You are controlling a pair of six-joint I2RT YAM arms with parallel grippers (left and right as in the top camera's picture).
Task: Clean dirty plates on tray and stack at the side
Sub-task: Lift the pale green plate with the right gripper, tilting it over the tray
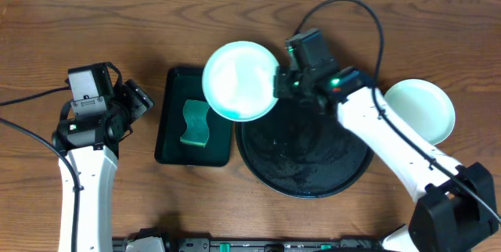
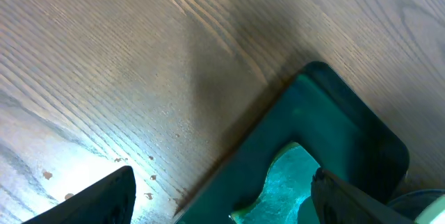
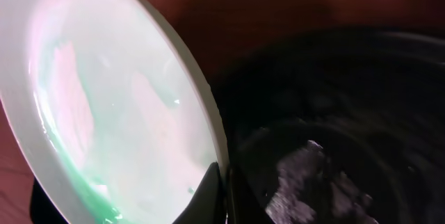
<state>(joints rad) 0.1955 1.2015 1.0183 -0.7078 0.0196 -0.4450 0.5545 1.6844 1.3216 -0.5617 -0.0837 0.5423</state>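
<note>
Up over the gap between the round tray [image 1: 313,166] and the small rectangular tray [image 1: 174,138], the right end effector [image 1: 280,82] is pinched tight on the rim of a plate [image 1: 239,80], probably presenting it for wiping. The left end effector [image 1: 137,99] hangs wide open and empty near the sponge [image 1: 196,123]. Another plate [image 1: 419,109] sits on the bench [image 1: 78,17], far right.

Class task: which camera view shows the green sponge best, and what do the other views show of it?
The overhead view: the green sponge lies whole in the rectangular tray, wavy outline clear. The left wrist view catches only part of it, cut by the frame's lower edge. The right wrist view shows none of it.
</note>
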